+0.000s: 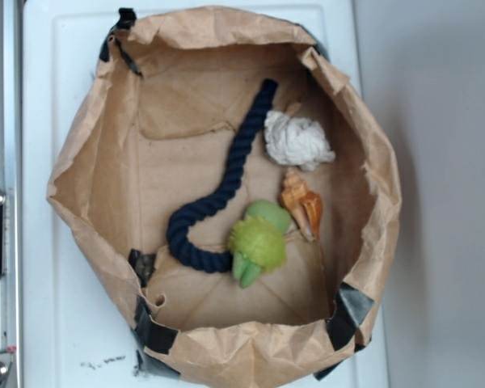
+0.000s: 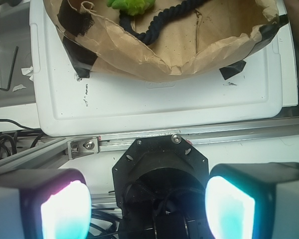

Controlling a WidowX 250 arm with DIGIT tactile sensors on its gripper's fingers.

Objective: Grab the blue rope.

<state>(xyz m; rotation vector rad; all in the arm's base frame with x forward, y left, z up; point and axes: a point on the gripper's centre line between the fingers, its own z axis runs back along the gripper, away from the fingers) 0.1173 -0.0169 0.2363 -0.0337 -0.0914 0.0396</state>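
1. While the gripper (image 2: 148,201) hangs outside the bag (image 1: 81,174), its two pads (image 2: 65,209) stand wide apart with nothing between them; wrist view shows it over the rail (image 2: 189,137), well back from the bag's taped rim.
2. Rope (image 1: 226,182) lies on the bag floor, running from near the far rim down through the middle, then hooking back toward the near rim.
3. Hook end touches the green toy (image 1: 259,241); upper end sits just beside the white wad (image 1: 297,139); shell (image 1: 303,202) is near the toy, apart from the rope.
4. Handling guess: soft, limp, light, twisted cotton with good friction, so it won't slip, but will sag and drag when lifted.
5. Best hold, judged: the bare mid-stretch, jaws across the strand, clear of the toy and the wad.
6. Risk: tall crumpled bag walls may snag the descent; a hook-end pinch could catch the toy.
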